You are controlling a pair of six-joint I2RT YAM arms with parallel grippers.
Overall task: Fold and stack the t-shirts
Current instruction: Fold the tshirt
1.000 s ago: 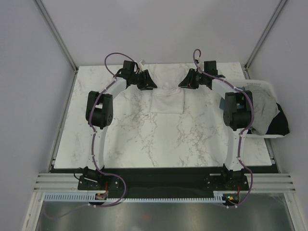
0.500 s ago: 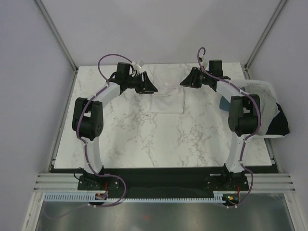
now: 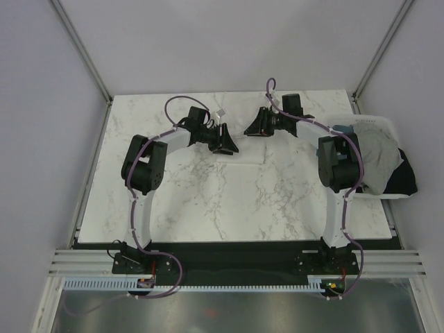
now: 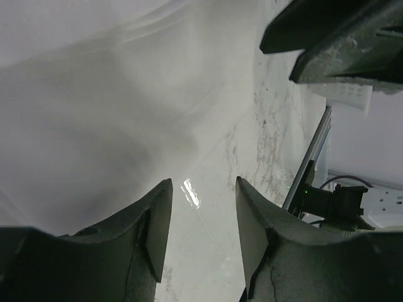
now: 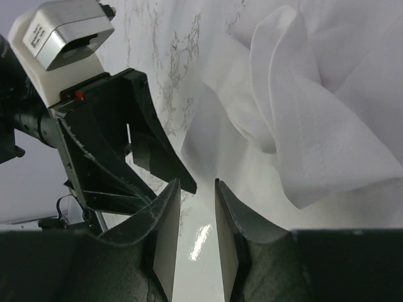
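Note:
A plain white t-shirt (image 3: pixel 244 151) lies on the marble at the back middle and is hard to make out against it. My left gripper (image 3: pixel 227 143) and right gripper (image 3: pixel 250 130) sit close together over its middle, tips facing each other. In the left wrist view the left gripper (image 4: pixel 203 189) is open, with smooth white cloth (image 4: pixel 107 119) ahead and nothing between the fingers. In the right wrist view the right gripper (image 5: pixel 197 189) is slightly open and empty. Bunched white cloth (image 5: pixel 315 126) lies just to its right.
A white bin (image 3: pixel 374 119) at the right edge holds a grey shirt (image 3: pixel 378 149), a teal one (image 3: pixel 340 130) and a black one (image 3: pixel 406 179) hanging over its side. Metal frame posts stand at the back corners.
Both grippers have moved inward and toward the near side, closing the gap between them over the white shirt. The shirt's outline is fainter in the top view.

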